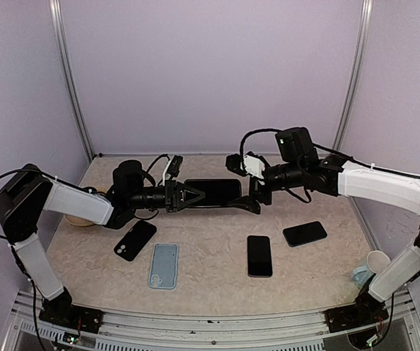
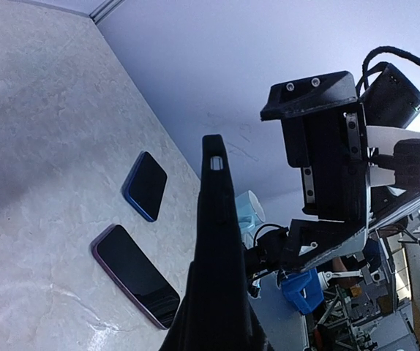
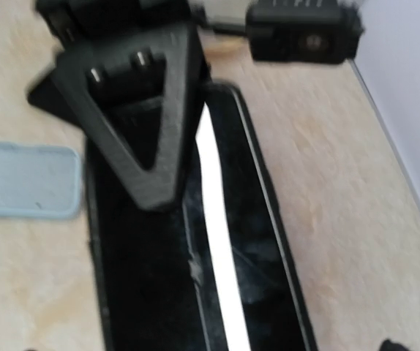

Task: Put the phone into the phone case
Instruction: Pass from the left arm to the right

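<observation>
Two grippers: left gripper [image 1: 190, 196] clamps the phone case [image 1: 211, 192]; right gripper [image 1: 255, 196] spread wide.
Phone case: in the air between both; phone [image 3: 228, 307] looks seated inside.
Handling: stiff, light, slippery; I'd pinch its long edges.

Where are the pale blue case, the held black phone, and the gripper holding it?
Pale blue case [image 1: 164, 265], top view, its centre.
Black phone [image 1: 214, 192], top view, glossy face.
Left gripper [image 1: 192, 196], top view, between fingertips.

Top camera looks down on the surface [image 1: 210, 227] from behind; both wrist cameras, facing each other, sit close on what seems the same black phone [image 1: 211, 192].
</observation>
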{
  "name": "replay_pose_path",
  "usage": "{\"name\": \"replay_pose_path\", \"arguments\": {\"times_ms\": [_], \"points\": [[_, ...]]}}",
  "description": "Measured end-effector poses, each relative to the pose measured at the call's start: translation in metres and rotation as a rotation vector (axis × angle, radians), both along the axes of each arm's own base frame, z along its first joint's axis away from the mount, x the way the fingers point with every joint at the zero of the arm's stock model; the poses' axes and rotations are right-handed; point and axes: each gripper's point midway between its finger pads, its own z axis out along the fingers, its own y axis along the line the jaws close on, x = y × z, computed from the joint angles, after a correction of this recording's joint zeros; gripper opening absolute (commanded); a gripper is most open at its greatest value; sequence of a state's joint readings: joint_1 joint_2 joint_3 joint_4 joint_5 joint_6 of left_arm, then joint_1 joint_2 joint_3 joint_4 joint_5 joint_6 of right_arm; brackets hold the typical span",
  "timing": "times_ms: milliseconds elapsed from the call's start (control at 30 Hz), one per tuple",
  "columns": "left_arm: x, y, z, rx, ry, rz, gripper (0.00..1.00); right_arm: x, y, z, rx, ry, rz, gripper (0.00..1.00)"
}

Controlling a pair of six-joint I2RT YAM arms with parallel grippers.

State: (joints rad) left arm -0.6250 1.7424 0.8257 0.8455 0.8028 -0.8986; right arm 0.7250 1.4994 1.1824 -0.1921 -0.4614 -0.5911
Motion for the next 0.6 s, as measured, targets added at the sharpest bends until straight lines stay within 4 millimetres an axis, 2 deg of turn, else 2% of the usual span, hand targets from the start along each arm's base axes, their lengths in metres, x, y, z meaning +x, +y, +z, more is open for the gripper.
{"name": "replay_pose_path", "arguments": {"times_ms": [267, 600], "points": [[-0.001, -0.005, 0.000, 0.016, 0.002, -0.010, 0.00, 0.005, 0.014, -0.035, -0.162, -0.084, -0.020, 1.00], [0.000, -0.006, -0.001, 0.026, -0.001, -0.012, 0.00, 0.013, 0.034, -0.040, -0.224, -0.158, -0.022, 1.00]]}}
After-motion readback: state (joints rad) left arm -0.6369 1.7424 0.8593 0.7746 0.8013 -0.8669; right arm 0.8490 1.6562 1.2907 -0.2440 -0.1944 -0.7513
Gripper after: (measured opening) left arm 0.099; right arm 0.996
